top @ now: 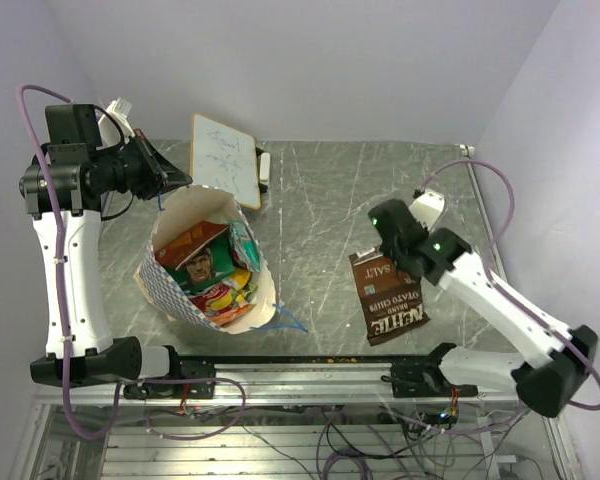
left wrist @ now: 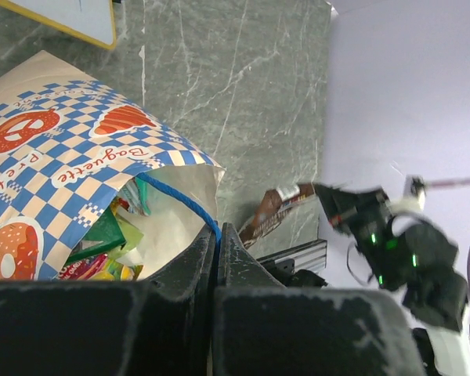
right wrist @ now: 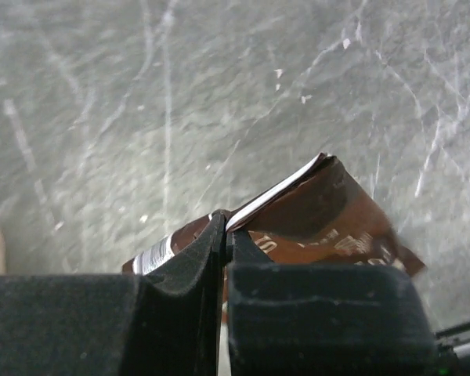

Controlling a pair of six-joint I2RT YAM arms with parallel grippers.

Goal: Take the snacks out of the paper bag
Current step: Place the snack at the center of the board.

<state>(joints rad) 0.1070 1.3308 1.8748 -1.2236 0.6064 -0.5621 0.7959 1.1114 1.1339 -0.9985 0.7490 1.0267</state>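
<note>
While right hand (right wrist: 225,235) pinches edge of brown packet (top: 388,300) right of paper bag (top: 160,285), retreat could drag it; left hand (left wrist: 217,235) clamped on bag's blue cord handle, tug could tip bag, spill snacks (top: 212,270).

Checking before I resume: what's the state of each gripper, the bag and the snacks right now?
Left gripper: shut on the paper bag's blue cord handle.
Right gripper: shut on the brown packet's edge.
Paper bag: open, several snacks inside.
Brown packet: outside the bag, over the table.
</note>
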